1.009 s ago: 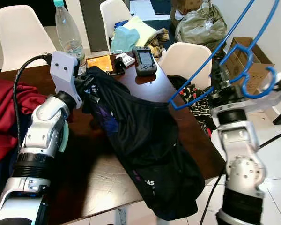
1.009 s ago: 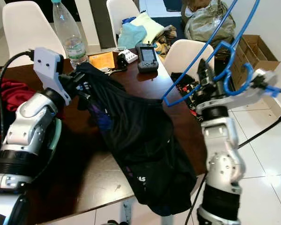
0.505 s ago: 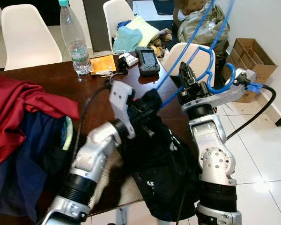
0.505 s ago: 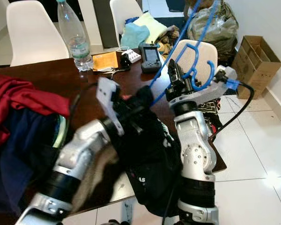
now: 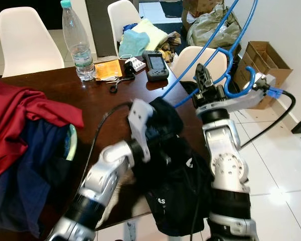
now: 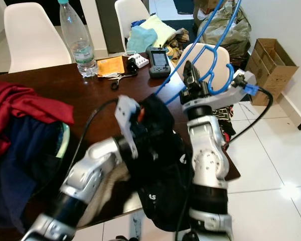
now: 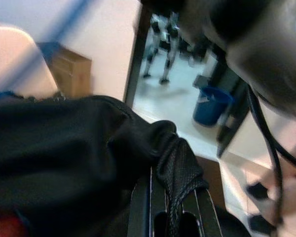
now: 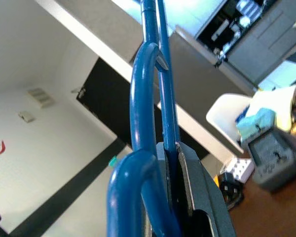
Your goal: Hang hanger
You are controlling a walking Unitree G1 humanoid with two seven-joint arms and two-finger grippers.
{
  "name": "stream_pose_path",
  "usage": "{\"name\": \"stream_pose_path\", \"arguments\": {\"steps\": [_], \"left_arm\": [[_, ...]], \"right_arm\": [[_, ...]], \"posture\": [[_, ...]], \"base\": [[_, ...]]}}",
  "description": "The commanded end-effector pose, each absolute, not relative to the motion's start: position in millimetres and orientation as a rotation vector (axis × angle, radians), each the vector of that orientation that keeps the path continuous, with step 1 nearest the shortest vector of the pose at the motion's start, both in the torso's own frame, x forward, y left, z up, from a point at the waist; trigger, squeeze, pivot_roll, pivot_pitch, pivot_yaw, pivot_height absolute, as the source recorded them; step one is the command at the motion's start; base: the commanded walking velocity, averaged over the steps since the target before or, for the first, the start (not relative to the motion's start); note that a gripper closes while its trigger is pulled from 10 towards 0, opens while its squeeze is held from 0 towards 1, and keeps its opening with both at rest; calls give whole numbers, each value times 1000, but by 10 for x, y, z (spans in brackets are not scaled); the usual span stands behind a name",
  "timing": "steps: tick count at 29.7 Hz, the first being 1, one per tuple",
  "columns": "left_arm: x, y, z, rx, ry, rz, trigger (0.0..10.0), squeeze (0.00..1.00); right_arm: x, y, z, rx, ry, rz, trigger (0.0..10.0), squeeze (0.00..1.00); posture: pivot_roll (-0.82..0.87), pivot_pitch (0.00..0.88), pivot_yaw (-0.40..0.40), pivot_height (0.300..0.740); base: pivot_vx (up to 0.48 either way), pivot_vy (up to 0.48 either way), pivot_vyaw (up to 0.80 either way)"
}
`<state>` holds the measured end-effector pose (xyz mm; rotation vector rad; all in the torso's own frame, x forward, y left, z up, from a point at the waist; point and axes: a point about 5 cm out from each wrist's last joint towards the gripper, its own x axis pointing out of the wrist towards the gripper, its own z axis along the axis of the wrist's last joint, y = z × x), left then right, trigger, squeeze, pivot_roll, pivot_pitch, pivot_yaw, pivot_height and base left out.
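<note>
A blue wire hanger (image 8: pixel 143 98) is tilted up in the air over the table's right edge, and my right gripper (image 5: pixel 204 84) is shut on it near its hook (image 5: pixel 236 95). A black garment (image 5: pixel 183 173) droops over the table's front right corner. One bunched end of it is lifted just left of the hanger. My left gripper (image 5: pixel 159 131) is shut on that bunched end. In the left wrist view black mesh cloth (image 7: pixel 177 163) lies pinched between the fingers (image 7: pixel 143 212). The garment and hanger look close together; I cannot tell if they touch.
The dark wooden table (image 5: pixel 90 95) carries a red and navy clothes heap (image 5: pixel 25 115), a water bottle (image 5: pixel 72 42), an orange packet (image 5: pixel 108 69) and a handheld device (image 5: pixel 154 64). White chairs (image 5: pixel 25 40) stand around it. A cardboard box (image 5: pixel 263 60) sits on the tiled floor at the right.
My left arm swung from the table's left side to the centre, carrying the black garment's end towards the hanger. The right gripper brought the hanger in closer. The camera view barely shifted.
</note>
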<state>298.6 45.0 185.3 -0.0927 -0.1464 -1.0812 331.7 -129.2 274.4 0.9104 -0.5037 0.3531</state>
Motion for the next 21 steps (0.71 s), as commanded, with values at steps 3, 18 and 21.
{"name": "stream_pose_path", "arguments": {"steps": [3,18,21], "left_arm": [[2917,627,1901,-93,-139,-1128,10000,0],[2970,1132,1740,79,-44,-1032,10000,0],[3005,1159,1726,90,-42,-984,10000,0]], "right_arm": [[3344,-1260,2777,920,-527,351,0,0],[3386,-1712,2914,795,-569,254,0,0],[3400,-1689,2880,537,-509,252,0,0]], "posture": [[77,173,34,740],[69,176,37,740],[67,177,35,740]], "base": [[0,0,0],[0,0,0],[0,0,0]]}}
